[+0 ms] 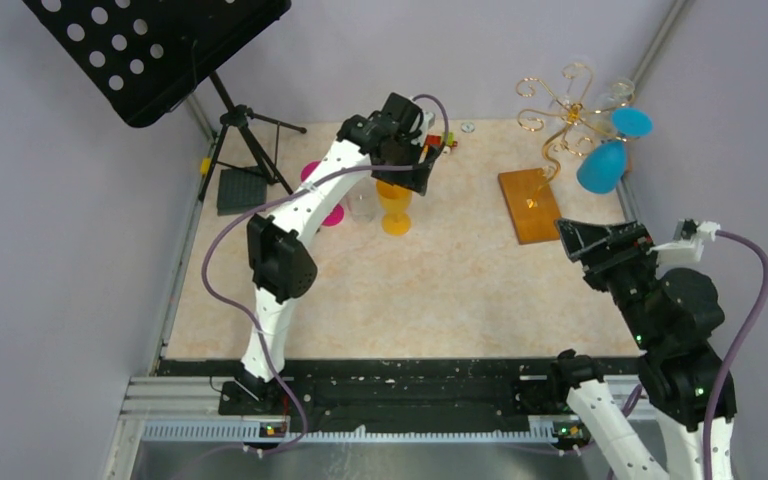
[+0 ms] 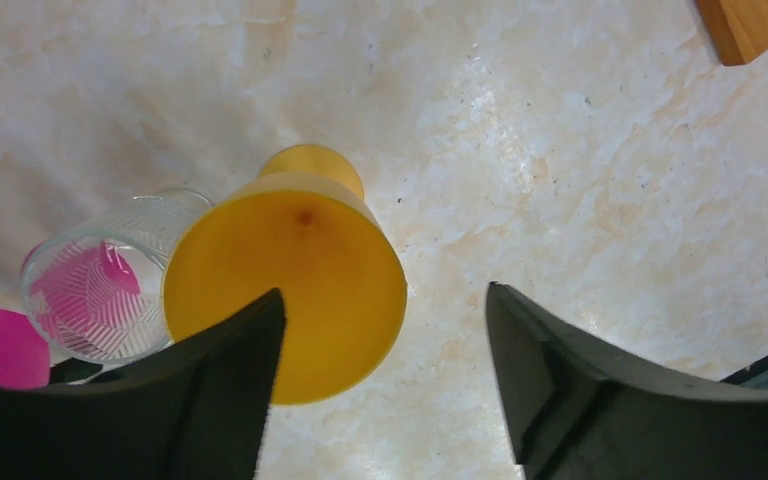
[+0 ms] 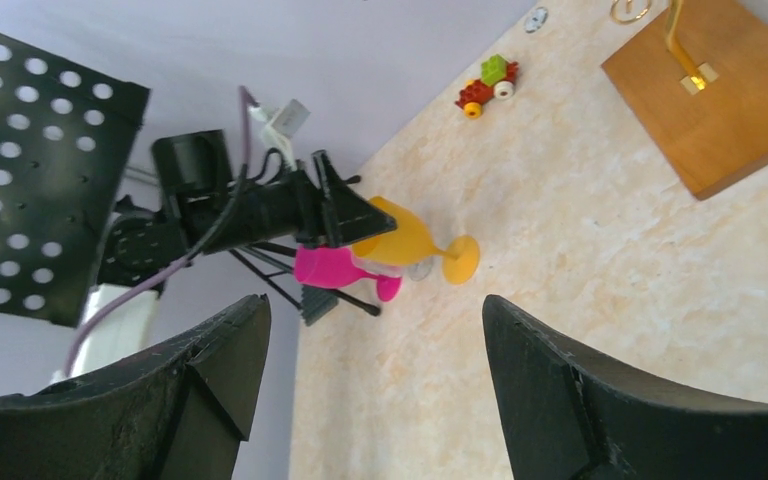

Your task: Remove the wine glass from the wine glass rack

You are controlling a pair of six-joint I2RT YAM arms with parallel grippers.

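Evidently between glasses: the left gripper [image 2: 385, 297] hangs released over an orange wine glass [image 2: 285, 290] standing upright on the desk [image 1: 440, 290].

A blue wine glass [image 1: 600, 167] hangs bowl-down on the wine glass rack [image 1: 560, 105] in the far right corner. The right gripper [image 3: 375, 305], spread and empty, sits just short of the rack's wooden base [image 1: 530, 205]. The next move probably calls for that arm to rise and slide the glass off its wire arm without snagging the curls. The side wall crowds the rack, and mid-desk offers room. A clear tumbler [image 2: 100, 280] stands just beside the orange glass.
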